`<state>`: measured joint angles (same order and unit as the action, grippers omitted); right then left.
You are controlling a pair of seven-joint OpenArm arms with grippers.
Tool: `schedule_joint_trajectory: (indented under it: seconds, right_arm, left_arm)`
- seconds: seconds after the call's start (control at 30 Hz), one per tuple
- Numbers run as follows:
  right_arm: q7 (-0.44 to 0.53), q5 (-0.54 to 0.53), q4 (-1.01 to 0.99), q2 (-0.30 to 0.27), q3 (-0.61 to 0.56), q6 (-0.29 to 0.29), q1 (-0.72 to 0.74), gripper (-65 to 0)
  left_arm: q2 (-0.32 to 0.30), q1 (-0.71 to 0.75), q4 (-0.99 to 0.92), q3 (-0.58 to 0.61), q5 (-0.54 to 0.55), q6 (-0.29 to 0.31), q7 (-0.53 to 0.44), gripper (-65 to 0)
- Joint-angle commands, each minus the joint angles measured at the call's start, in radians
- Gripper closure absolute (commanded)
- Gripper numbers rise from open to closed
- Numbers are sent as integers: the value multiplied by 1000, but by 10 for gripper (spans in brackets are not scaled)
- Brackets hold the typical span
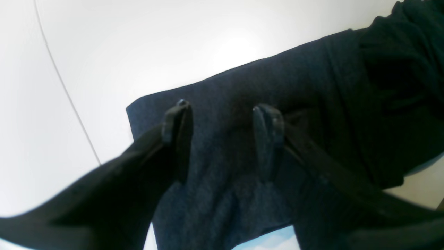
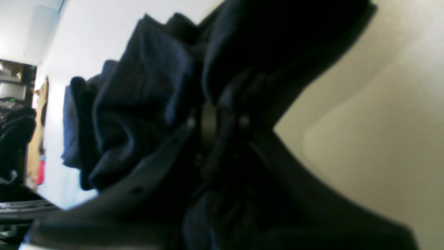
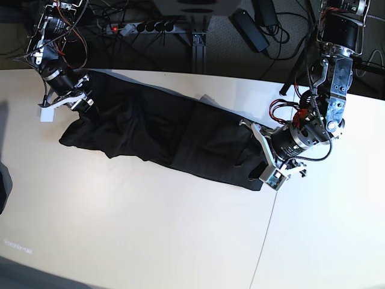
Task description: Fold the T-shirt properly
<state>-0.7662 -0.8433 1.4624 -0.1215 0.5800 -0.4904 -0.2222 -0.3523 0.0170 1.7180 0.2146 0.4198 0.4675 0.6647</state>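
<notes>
In the left wrist view we see the left tool (image 1: 222,111) spread open over the T-shirt (image 1: 312,104). The blurred right wrist view seems to show the right tool (image 2: 208,121) pinched on bunched cloth. From the base view, the T-shirt lies stretched across the bench (image 3: 150,229).

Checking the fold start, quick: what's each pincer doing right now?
Left pincer: open, jaws apart over the T-shirt.
Right pincer: shut on bunched T-shirt fabric.

The dark T-shirt (image 3: 162,132) lies rumpled, stretched lengthwise across the table.
</notes>
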Motion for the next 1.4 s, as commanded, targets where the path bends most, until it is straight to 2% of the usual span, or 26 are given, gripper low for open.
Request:
schedule_joint_trajectory:
  seconds: [0.0,0.13,0.23,0.3,0.4,0.63,0.77,0.93,1.07,1.23,1.37]
  right_arm:
    - [8,37,10,-11,4,-11,0,0]
    - [8,69,10,-21,16,-11,0,0]
    - [11,77,10,-64,34,-11,0,0]
    - [11,79,10,-105,57,-11,3,0]
    - [10,89,10,-179,100,-11,9,0]
    - [10,95,10,-363,125,-11,19,0]
    - [0,66,16,-425,124,-11,64,0]
    - [-82,15,72,-435,106,-11,149,0]
    - [-167,6,148,-435,31,-11,200,0]
    - [-174,37,263,-432,-104,-11,202,0]
    - [-181,47,319,-409,-196,-11,202,0]
  left_arm:
    - [-11,-16,15,-6,10,-12,-24,-314]
    - [-17,-16,15,-6,9,-12,-22,-314]
    - [-18,-17,15,-7,10,-13,-10,-314]
    - [-27,-17,15,-7,10,-26,-10,-314]
    - [-48,-17,15,-12,11,-77,-10,-314]
    - [-49,-10,15,-51,28,-79,32,-314]
    - [-46,36,15,-50,55,-78,34,-314]
    - [-26,119,14,-50,55,-78,35,-314]
    - [12,170,14,-47,55,-78,35,-314]
    - [56,200,-13,16,44,-75,34,-314]
    - [109,199,-84,62,-14,-75,2,-314]
